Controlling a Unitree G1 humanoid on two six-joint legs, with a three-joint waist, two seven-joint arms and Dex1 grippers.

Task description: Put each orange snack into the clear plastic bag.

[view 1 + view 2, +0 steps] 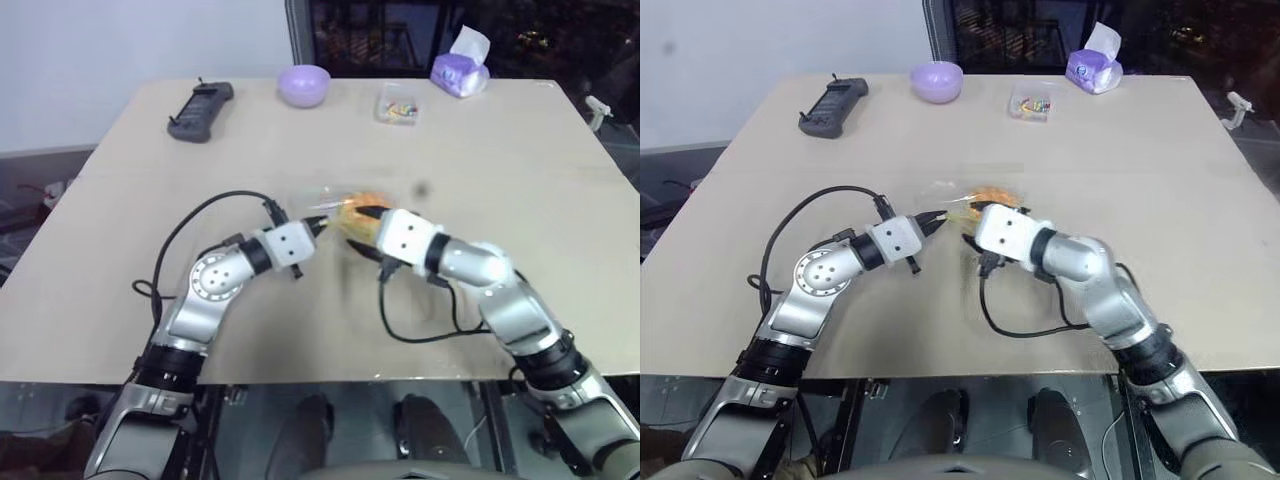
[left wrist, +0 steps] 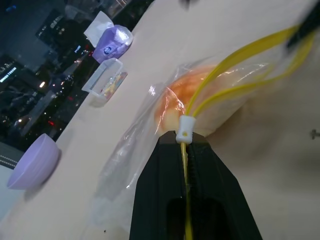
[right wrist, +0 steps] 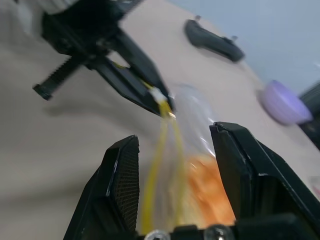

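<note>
The orange snack (image 2: 185, 95) lies inside the clear plastic bag (image 2: 130, 145) at the middle of the table (image 1: 520, 180). My left gripper (image 2: 185, 142) is shut on the bag's yellow seal strip (image 2: 240, 55), right at its white slider, and holds that end of the mouth from the left. From the right, my right gripper (image 3: 175, 137) stands open with the two yellow strips and the bag's mouth between its fingers (image 3: 120, 180); neither finger presses on them. In the head views both grippers (image 1: 318, 222) (image 1: 365, 212) meet at the bag.
At the far edge stand a black remote (image 1: 200, 110), a purple bowl (image 1: 303, 85), a small clear box of coloured bits (image 1: 397, 103) and a purple tissue pack (image 1: 460, 70). Black cables loop from both wrists over the near part of the table.
</note>
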